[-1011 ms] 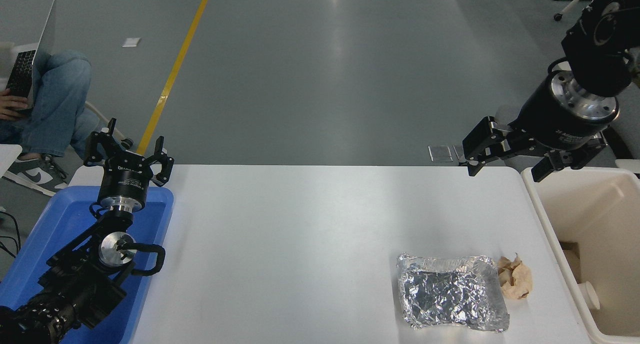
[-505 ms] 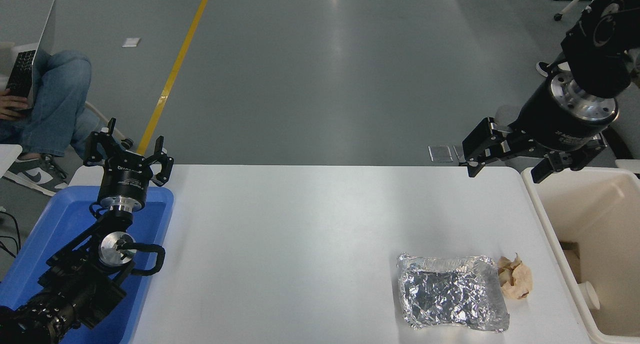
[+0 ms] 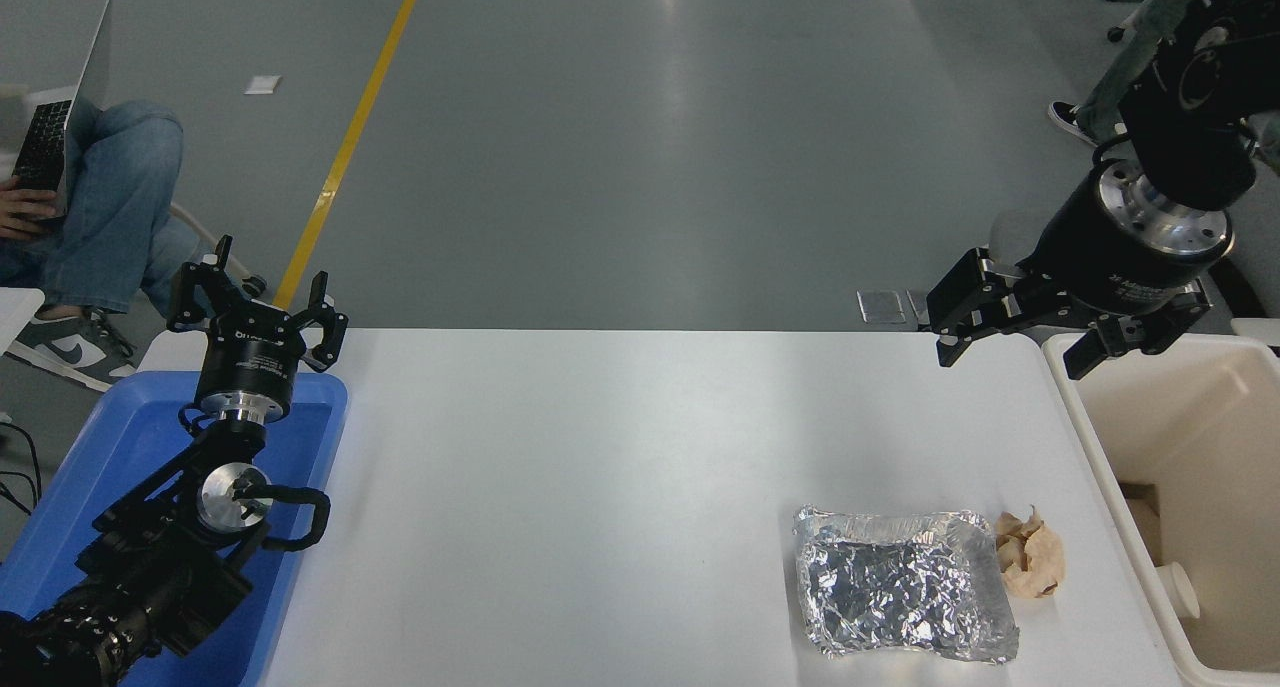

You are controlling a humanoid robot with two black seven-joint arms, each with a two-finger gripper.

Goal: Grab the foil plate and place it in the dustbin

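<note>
The foil plate (image 3: 903,584), a crinkled silver tray with a bent rim, lies on the white table (image 3: 600,447) near its front right. The cream dustbin (image 3: 1185,507) stands at the table's right edge. My right gripper (image 3: 1012,345) is open and empty, hovering high near the table's far right corner, by the dustbin's far rim and well behind the foil plate. My left gripper (image 3: 258,302) is open and empty, parked at the lower left over the blue tray.
A crumpled tan paper ball (image 3: 1030,554) lies touching the foil plate's right side. A shallow blue tray (image 3: 110,467) sits at the table's left. Pale objects lie inside the dustbin. A person with a laptop (image 3: 60,177) sits far left; a leg and shoe (image 3: 1085,107) show at top right.
My right gripper has shifted slightly right and down toward the dustbin's rim. A person's leg and shoe have come into view at the top right. The foil plate has not moved.
</note>
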